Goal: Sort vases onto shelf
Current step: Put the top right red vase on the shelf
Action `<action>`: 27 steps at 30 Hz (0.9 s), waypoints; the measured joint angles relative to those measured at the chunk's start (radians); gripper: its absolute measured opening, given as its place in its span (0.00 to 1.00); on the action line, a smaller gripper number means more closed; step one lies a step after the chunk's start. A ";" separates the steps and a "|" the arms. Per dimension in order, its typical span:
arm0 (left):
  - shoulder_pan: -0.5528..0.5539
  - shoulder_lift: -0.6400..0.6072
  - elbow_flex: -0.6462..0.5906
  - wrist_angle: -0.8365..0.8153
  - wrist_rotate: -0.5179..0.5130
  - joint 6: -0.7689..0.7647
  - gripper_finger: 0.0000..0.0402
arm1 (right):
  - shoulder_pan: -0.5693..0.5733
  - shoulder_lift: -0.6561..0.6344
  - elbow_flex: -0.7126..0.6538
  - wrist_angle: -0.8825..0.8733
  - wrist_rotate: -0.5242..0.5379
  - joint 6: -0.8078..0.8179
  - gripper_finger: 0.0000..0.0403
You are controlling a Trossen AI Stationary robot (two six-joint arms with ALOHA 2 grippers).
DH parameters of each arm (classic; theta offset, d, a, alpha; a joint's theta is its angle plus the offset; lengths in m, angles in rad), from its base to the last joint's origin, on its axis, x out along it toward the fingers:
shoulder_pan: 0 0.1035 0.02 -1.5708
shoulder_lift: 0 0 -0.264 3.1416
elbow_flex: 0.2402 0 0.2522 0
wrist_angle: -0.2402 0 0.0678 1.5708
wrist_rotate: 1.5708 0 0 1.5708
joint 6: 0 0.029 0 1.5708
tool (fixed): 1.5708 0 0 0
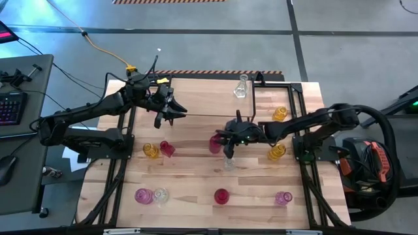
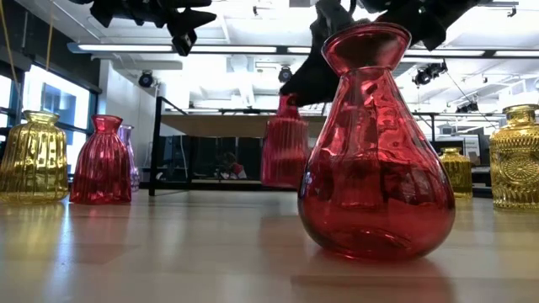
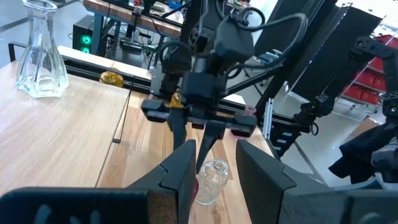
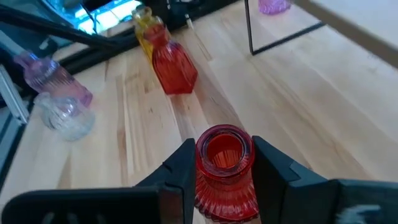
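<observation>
The big table [image 1: 196, 176] has bare wood in the middle. The shelf [image 1: 215, 98] sits upper center. The right gripper [image 4: 225, 163] squeezes a red vase [image 4: 224, 171] mid-picture. The left gripper [image 1: 171, 111], upper left, holds nothing, fingers slightly apart.

Robotics lab, hazard-striped concrete floor [image 1: 196, 26], keyboard desk [image 1: 13, 104], ceiling strip lights [image 2: 168, 48]
</observation>
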 joint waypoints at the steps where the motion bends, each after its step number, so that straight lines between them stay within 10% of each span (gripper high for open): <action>1: 0.000 0.000 0.000 0.000 0.000 0.000 0.27 | -0.002 -0.004 0.012 -0.019 0.000 -0.001 0.22; 15: 0.001 0.000 0.000 0.000 0.000 0.000 0.27 | -0.100 -0.013 0.430 -0.538 -0.057 -0.110 0.23; 27: 0.001 0.000 0.000 -0.004 0.000 0.000 0.27 | -0.195 -0.016 0.570 -0.590 -0.086 -0.196 0.23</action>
